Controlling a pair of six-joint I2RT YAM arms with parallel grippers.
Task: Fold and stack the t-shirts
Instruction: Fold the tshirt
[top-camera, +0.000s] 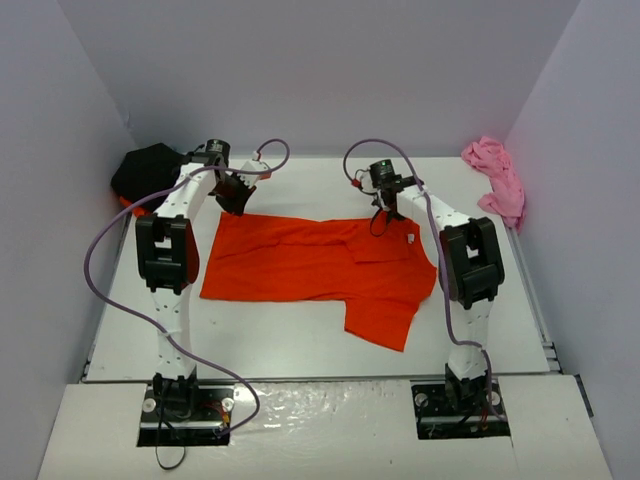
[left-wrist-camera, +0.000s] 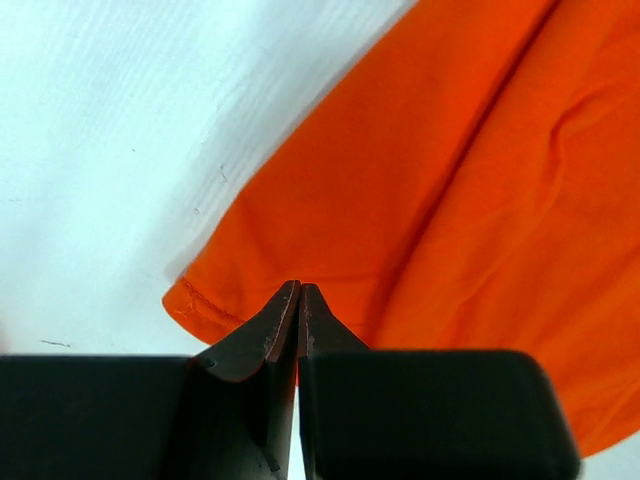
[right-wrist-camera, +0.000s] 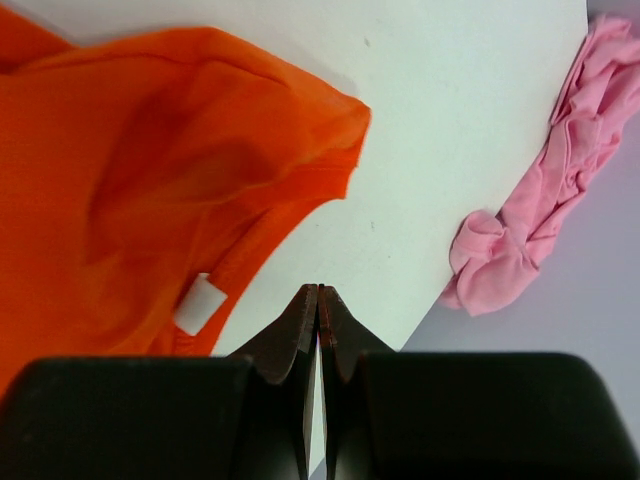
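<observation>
A bright orange-red t-shirt (top-camera: 310, 262) lies spread flat across the middle of the table, one sleeve pointing toward the near edge. My left gripper (top-camera: 236, 197) is shut, low over the shirt's far left corner (left-wrist-camera: 200, 300); its tips (left-wrist-camera: 298, 287) sit over the cloth, and no cloth shows between them. My right gripper (top-camera: 382, 214) is shut and empty by the collar, its tips (right-wrist-camera: 318, 290) over bare table beside the white neck label (right-wrist-camera: 198, 303). A black t-shirt (top-camera: 148, 170) lies bunched far left, with a bit of orange cloth (top-camera: 126, 201) under it. A pink t-shirt (top-camera: 496, 178) lies crumpled far right.
The white table (top-camera: 300, 330) is walled by grey panels on three sides. The pink t-shirt (right-wrist-camera: 530, 210) hangs at the table's right edge against the wall. Purple cables loop from both arms.
</observation>
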